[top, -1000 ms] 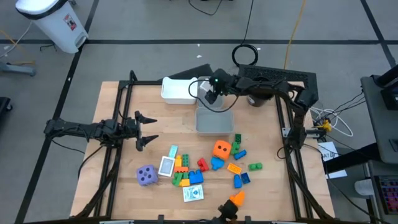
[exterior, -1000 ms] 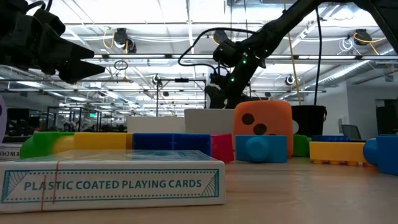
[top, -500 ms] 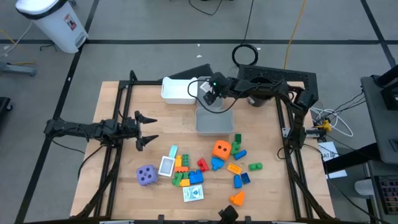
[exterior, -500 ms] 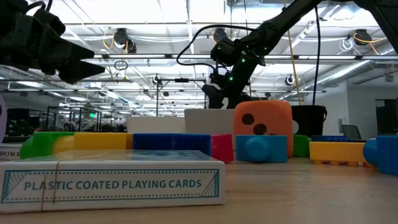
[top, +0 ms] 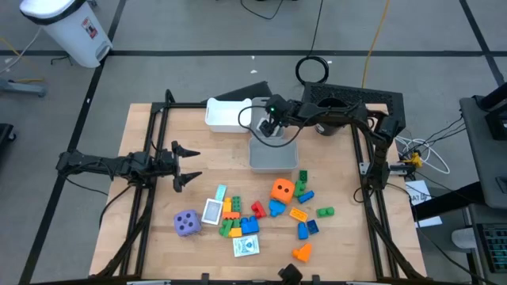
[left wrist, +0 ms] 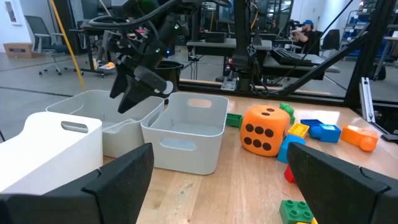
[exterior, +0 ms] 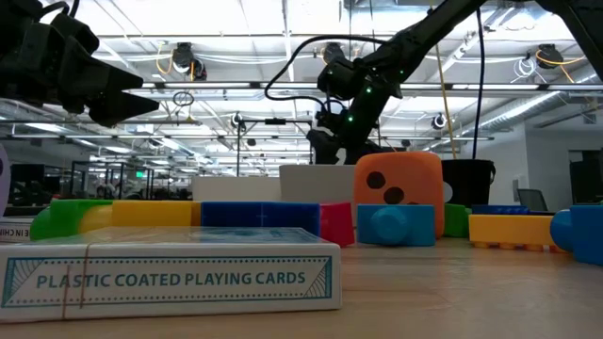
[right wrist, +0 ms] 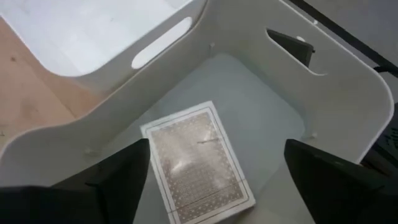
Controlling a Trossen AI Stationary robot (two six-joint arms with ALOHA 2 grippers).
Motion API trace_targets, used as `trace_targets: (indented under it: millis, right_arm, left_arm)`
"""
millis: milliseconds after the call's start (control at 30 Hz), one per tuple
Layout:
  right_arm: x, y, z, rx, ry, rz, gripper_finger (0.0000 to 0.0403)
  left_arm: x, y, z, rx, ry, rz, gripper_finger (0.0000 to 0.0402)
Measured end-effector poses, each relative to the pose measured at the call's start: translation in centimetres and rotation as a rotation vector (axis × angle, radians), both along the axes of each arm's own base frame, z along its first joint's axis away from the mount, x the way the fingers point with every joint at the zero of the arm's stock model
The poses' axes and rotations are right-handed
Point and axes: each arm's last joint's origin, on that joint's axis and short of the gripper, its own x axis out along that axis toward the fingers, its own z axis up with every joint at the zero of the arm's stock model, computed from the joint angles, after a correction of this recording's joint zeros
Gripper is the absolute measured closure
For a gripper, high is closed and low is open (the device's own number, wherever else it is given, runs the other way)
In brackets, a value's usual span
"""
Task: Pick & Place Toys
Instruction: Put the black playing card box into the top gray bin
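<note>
A pack of cards lies flat on the floor of a white bin. My right gripper hovers open above it, its fingers wide apart and touching nothing. It also shows over the bins at the table's far side. My left gripper waits open at the table's left. Near the front edge lie the orange die, the purple die, several coloured blocks, a boxed pack of cards and a white card.
A second white bin stands left of the right gripper and a grey bin just in front of it. A black cup stands at the far right. Bare wood lies between the left gripper and the toys.
My right gripper has shifted slightly toward the table's front edge above the bins. The toys on the table have kept still.
</note>
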Motion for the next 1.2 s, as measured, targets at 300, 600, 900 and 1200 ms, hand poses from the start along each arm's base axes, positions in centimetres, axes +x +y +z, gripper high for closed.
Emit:
trace_targets:
  millis: [300, 600, 900, 1200]
  right_arm:
    - [0.4, 2.7, 2.3, -0.056, -0.006, 0.125, 0.0053]
    - [0.4, 9.8, 7.3, -0.132, -0.082, 0.344, 0.0064]
    - [0.0, 17.3, 9.3, -0.153, -0.098, 0.57, 0.0069]
    - [-5.5, 21.8, 11.7, -0.19, -0.266, 0.701, 0.0097]
  left_arm:
    - [0.0, 0.0, 0.0, 0.0, 0.0, 0.0, 0.0027]
    - [0.0, 0.0, 0.0, 0.0, 0.0, 0.0, 0.0027]
    - [0.0, 0.0, 0.0, 0.0, 0.0, 0.0, 0.0027]
    - [0.0, 0.0, 0.0, 0.0, 0.0, 0.0, 0.0027]
